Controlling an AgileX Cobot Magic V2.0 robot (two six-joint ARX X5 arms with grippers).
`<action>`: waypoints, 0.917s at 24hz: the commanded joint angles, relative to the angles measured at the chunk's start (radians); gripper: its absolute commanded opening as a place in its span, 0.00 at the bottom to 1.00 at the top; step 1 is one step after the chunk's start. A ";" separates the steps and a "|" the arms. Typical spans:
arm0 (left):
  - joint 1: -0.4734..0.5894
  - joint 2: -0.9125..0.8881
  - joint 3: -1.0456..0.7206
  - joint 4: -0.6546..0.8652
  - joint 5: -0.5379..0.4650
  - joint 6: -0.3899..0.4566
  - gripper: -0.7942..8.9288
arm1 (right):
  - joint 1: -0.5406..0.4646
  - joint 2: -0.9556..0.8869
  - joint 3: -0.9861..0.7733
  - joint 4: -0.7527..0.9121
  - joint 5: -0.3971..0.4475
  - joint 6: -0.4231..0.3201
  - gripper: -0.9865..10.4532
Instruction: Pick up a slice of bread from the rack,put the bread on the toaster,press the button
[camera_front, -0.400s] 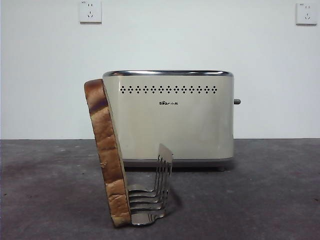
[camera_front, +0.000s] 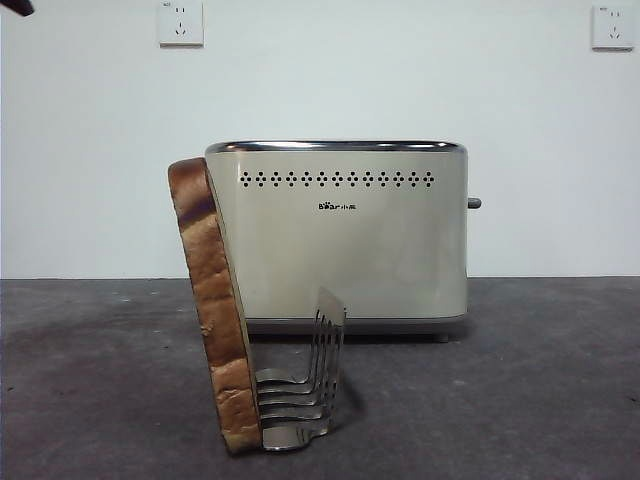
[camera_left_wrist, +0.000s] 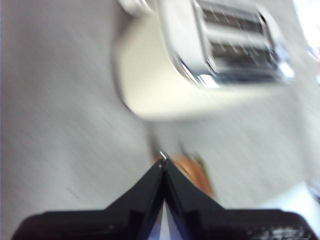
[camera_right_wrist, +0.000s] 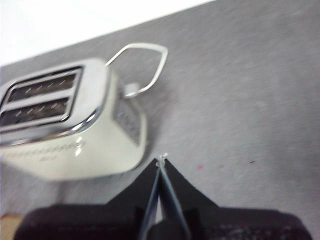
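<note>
You see the slice of bread (camera_front: 215, 310) standing on its edge in the rack (camera_front: 300, 390), at the rack's outer end and leaning a little; the rack stands near the front edge of the bench (camera_front: 540, 380), just in front of the toaster (camera_front: 340, 235); the toaster sits further back, toward the wall, and its two top slots are empty; the button (camera_front: 474, 203) projects from its narrow side. The left pincer (camera_left_wrist: 164, 161) is high above the bench, its jaws closed together and holding nothing; the blurred bread shows below its tip. The right pincer (camera_right_wrist: 161, 159) is also pressed closed and empty, above the bare bench beside the toaster's button end.
</note>
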 joint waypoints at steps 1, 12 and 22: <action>-0.016 0.032 0.010 -0.061 0.054 -0.002 0.08 | 0.001 0.065 0.047 -0.055 -0.042 -0.062 0.09; -0.208 0.120 0.010 -0.071 -0.021 -0.073 0.41 | 0.001 0.275 0.155 -0.185 -0.102 -0.137 0.09; -0.428 0.270 0.010 -0.060 -0.097 -0.156 0.58 | 0.001 0.285 0.156 -0.183 -0.121 -0.148 0.09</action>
